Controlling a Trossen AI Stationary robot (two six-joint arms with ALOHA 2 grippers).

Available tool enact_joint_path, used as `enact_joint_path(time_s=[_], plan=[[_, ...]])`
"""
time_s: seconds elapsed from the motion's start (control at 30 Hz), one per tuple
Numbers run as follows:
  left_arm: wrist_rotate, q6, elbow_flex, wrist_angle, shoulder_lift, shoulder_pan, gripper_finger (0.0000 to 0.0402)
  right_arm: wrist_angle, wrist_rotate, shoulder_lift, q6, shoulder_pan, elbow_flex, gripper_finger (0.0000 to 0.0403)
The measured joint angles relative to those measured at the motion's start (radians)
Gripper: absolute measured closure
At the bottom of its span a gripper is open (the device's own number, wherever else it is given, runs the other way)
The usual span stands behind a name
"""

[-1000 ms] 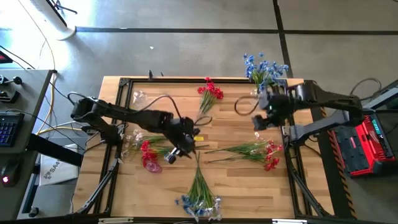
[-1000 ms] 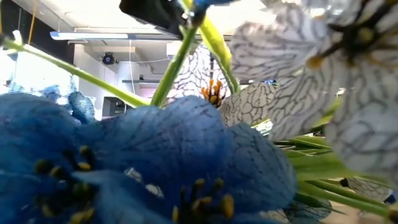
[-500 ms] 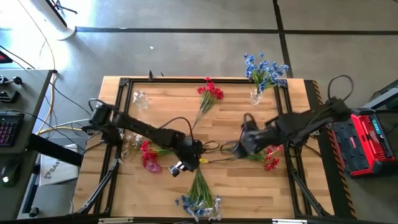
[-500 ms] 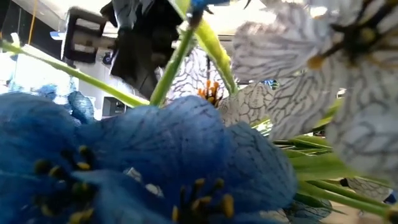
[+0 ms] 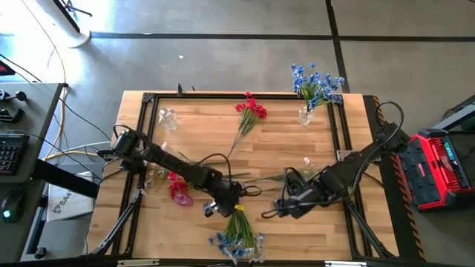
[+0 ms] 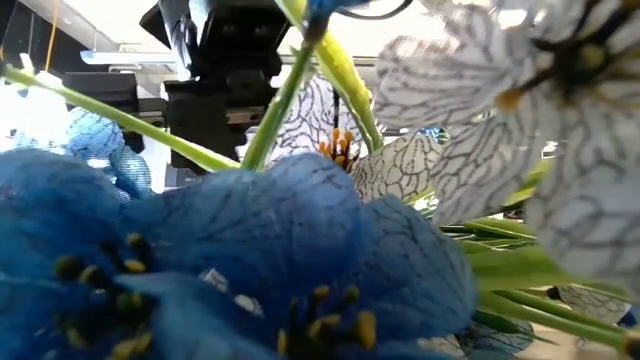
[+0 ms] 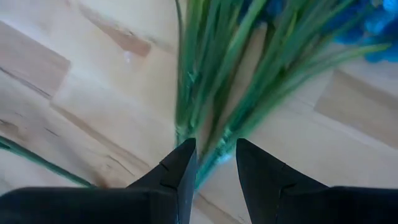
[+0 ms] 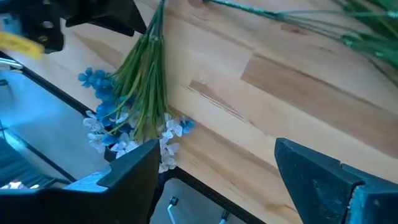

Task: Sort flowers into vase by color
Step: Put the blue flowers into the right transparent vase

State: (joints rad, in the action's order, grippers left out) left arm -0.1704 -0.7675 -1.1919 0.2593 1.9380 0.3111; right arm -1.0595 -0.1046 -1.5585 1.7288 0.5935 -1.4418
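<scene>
Your left gripper (image 7: 214, 163), jaws narrowly parted around the blue-and-white bunch (image 5: 238, 236), hasn't clamped; right gripper (image 5: 280, 208) gapes empty beside it. Most sorting remains.

Low view: blocked almost wholly by blurred blue petals (image 6: 200, 260) and veined white petals (image 6: 520, 110) pressed close to the lens; surface not visible; dark arm part (image 6: 215, 60) at upper left, cut by the top edge, owner not determinable. Left wrist view: blue blossoms (image 7: 373, 25) at upper right, blurred and cut by the edge; base of the green stems (image 7: 205, 158) partly concealed between the fingertips (image 7: 180, 168). Right wrist view: dark arm part (image 8: 93, 15) at upper left, cropped by the top edge; green stems (image 8: 367, 31) at upper right, blossoms out of frame. High view: red flowers (image 5: 177, 185) at centre left, partly covered by the left arm; vase there indistinct.
</scene>
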Motion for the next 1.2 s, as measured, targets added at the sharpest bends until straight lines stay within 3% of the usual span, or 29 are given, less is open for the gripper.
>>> enact_joint_path(time_s=[0.27, 0.57, 0.67, 0.8, 0.97, 1.07, 1.2], plan=[[-0.035, -0.110, 0.000, -0.010, 0.063, -0.005, 0.0298, 0.014, -0.009, 0.000, 0.057, 0.042, 0.000, 0.0098], [-0.015, -0.096, -0.003, -0.031, 0.085, -0.005, 0.0300, 0.025, -0.025, 0.000, 0.081, 0.056, 0.000, 0.0098], [0.015, -0.051, -0.003, -0.031, 0.086, -0.003, 0.0320, 0.026, -0.028, 0.000, 0.089, 0.056, 0.000, 0.0098], [0.035, 0.057, -0.004, 0.007, 0.064, -0.004, 0.0376, 0.026, -0.042, 0.000, 0.104, 0.056, 0.000, 0.0098], [0.040, 0.202, -0.099, 0.268, 0.038, -0.016, 0.0393, 0.026, -0.052, 0.000, 0.104, 0.056, 0.000, 0.0098], [-0.046, 0.285, -0.207, 0.455, 0.031, -0.033, 0.0399, 0.026, -0.084, 0.000, 0.099, 0.056, 0.000, 0.0098], [-0.291, 0.408, -0.316, 0.575, 0.031, -0.060, 0.0400, 0.026, -0.147, 0.000, 0.090, 0.056, 0.000, 0.0098]])
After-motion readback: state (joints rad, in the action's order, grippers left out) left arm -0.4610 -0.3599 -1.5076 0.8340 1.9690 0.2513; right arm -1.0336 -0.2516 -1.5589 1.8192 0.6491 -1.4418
